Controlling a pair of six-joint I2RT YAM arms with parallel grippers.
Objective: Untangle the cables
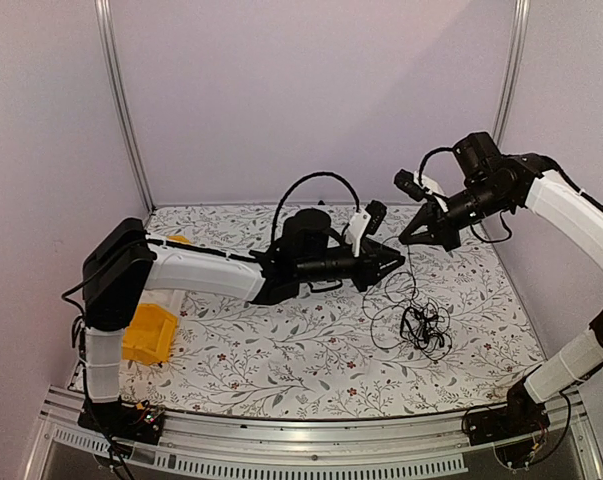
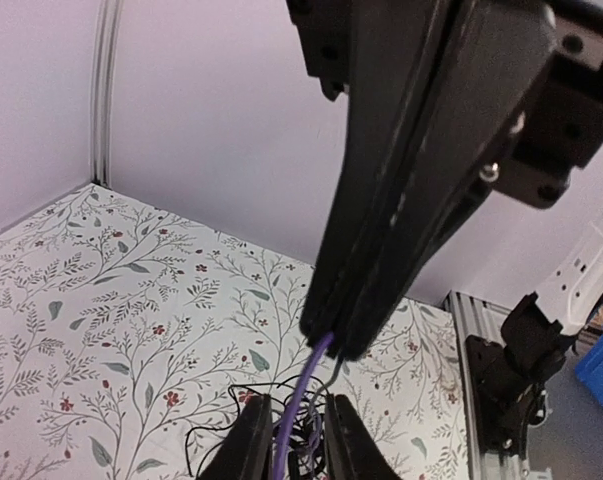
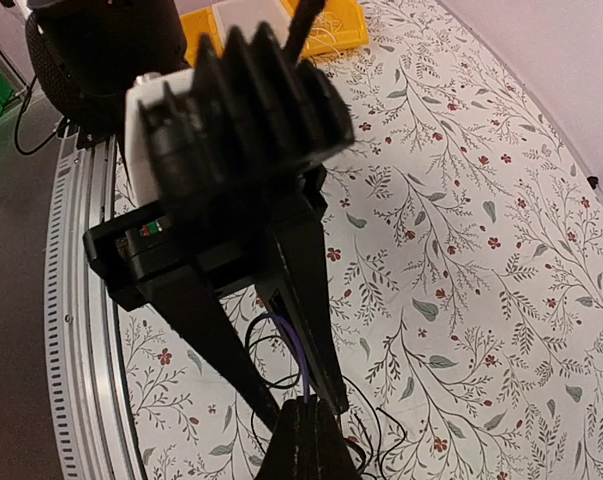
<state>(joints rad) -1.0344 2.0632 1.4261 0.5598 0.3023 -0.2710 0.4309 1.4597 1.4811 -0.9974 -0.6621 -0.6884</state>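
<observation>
Reaching in from the left beside a yellow bin (image 1: 149, 335), the left gripper (image 1: 393, 262) hangs above the flowered table (image 1: 281, 360) with its jaws set narrow. A purple strand (image 2: 299, 400) runs down through the gap between its fingers (image 2: 251, 440), with space showing on both sides. Meeting it almost tip to tip from the right, the right gripper (image 1: 409, 240) is pinched tight on the upper end of that strand, its closed tip just above the left fingers in the left wrist view. The cables (image 1: 423, 325) lie in a loose black tangle on the table, below and slightly right of both tips and well apart from the bin, with thin loops spilling leftward and a strand rising toward the grippers
</observation>
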